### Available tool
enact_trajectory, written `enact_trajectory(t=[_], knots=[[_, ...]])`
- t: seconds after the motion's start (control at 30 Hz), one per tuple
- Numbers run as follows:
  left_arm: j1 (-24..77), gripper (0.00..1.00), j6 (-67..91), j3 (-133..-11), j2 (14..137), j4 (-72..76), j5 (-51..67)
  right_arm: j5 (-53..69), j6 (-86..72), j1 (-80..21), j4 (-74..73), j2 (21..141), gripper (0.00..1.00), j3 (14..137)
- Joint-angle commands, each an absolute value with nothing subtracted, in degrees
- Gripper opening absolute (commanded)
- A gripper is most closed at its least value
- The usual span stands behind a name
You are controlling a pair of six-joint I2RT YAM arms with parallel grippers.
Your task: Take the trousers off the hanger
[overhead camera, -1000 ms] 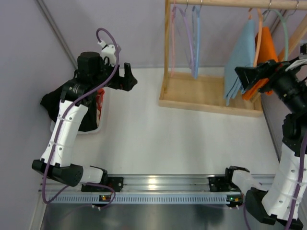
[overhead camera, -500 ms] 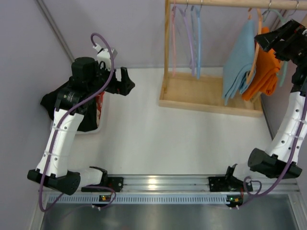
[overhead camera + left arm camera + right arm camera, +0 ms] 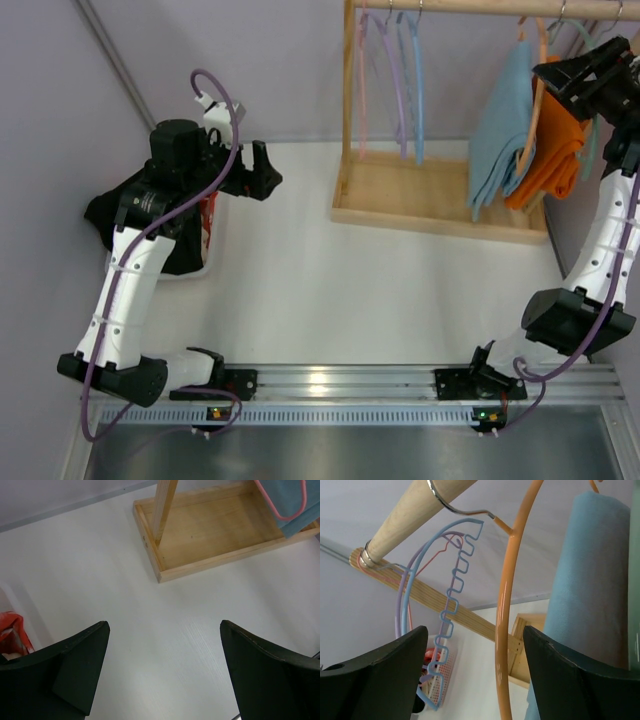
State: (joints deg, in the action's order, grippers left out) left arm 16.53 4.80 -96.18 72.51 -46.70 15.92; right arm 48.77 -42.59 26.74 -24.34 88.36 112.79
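Note:
The light blue trousers [image 3: 503, 130] hang folded over the thin orange hanger [image 3: 537, 85] on the wooden rail at the upper right. My right gripper [image 3: 572, 78] is up beside the top of that hanger. In the right wrist view the hanger's rod [image 3: 504, 620] runs between the open fingers of the right gripper [image 3: 475, 630], nearer the right one and touching neither. The trousers [image 3: 590, 580] hang just beyond the right finger. My left gripper [image 3: 268, 168] hovers open over the table at the left; the left wrist view shows nothing between its fingers [image 3: 165, 625].
A wooden rack with a tray base [image 3: 430, 200] stands at the back right. Its rail [image 3: 480, 6] carries pink, purple and blue hangers [image 3: 400, 80], a mint-green hanger [image 3: 597, 60] and a bright orange garment [image 3: 555, 140]. A white basket with black cloth [image 3: 190, 240] sits far left.
My right arm has moved from in front of the hanging garments to the top of the orange hanger by the rail. The left arm has barely moved.

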Motion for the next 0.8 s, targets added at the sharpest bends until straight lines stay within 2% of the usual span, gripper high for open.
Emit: enact_trajectory(t=[0.0, 0.43, 0.6, 0.77], knots=[[16.3, 0.98, 4.7, -96.3, 72.7, -44.5, 17.7, 50.6, -45.4, 25.9, -17.8, 88.9, 0.77, 112.9], [16.3, 0.98, 4.5, -96.9, 74.8, -44.5, 20.2, 51.6, -49.7, 21.9, -12.0, 93.4, 0.68, 111.8], [16.2, 0.98, 4.9, -96.5, 75.3, -44.6, 21.1, 54.1, -55.8, 21.9, -4.5, 94.8, 0.52, 111.1], [15.8, 0.98, 5.3, -97.2, 75.9, -44.5, 21.4, 55.6, -61.5, 21.6, 1.5, 95.5, 0.29, 110.8]])
